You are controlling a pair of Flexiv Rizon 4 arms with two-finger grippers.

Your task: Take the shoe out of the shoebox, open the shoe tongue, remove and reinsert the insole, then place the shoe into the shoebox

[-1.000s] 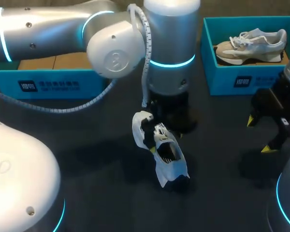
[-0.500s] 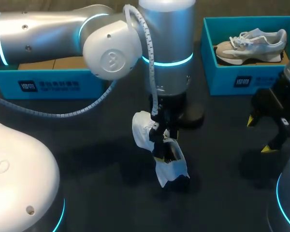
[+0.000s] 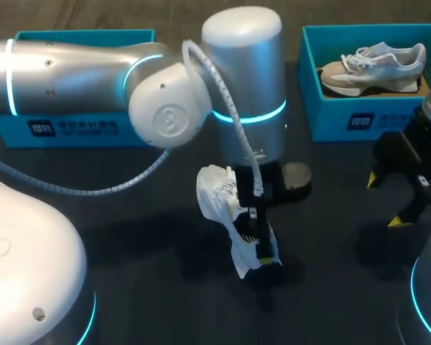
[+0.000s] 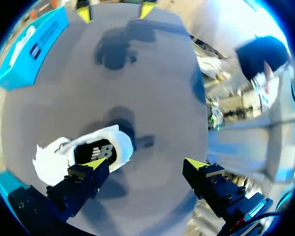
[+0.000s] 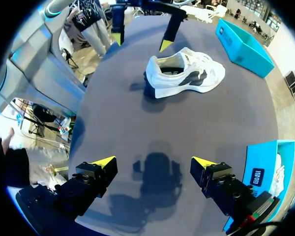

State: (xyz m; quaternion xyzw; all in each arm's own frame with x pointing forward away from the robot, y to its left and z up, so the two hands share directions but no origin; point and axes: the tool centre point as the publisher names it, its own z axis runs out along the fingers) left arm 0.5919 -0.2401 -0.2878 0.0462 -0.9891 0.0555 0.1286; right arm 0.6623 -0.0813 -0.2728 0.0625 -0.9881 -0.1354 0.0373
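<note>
**Position.** The shoe (image 3: 214, 192) stands upright on the table (image 3: 144, 237), outside both boxes. The left box (image 3: 72, 126) lies well to the left of the shoe. The right box (image 3: 359, 118) lies well to its right and holds a second shoe (image 3: 373, 63).

**Grippers.** The left gripper (image 4: 147, 164) hangs over the shoe with its jaws spread wide and holds nothing. One finger is at the shoe's opening. The other is over bare table, clear of the shoe. The right gripper (image 3: 385, 200) is well to the right of the shoe, also spread wide and empty.

**Hazards.**
- Nothing steadies the shoe. A downward push from one finger would likely tip it or slide it across the table.
- The finger at the opening may land on the collar rim and crush it instead of entering.
- With the jaws this wide, a closing stroke could sweep the shoe sideways before both fingers make contact.
- The insole (image 4: 94, 151) is probably thin and limp. A pinch at one edge may fold it or drag the shoe along.

**Materials.**
- Shoe: white, soft upper with dark side panels, laces and a thick moulded sole.
- Insole: dark, flat, seated inside the shoe.
- Table: dark, smooth, matte.
- Boxes: teal, rigid, open-topped.
</note>
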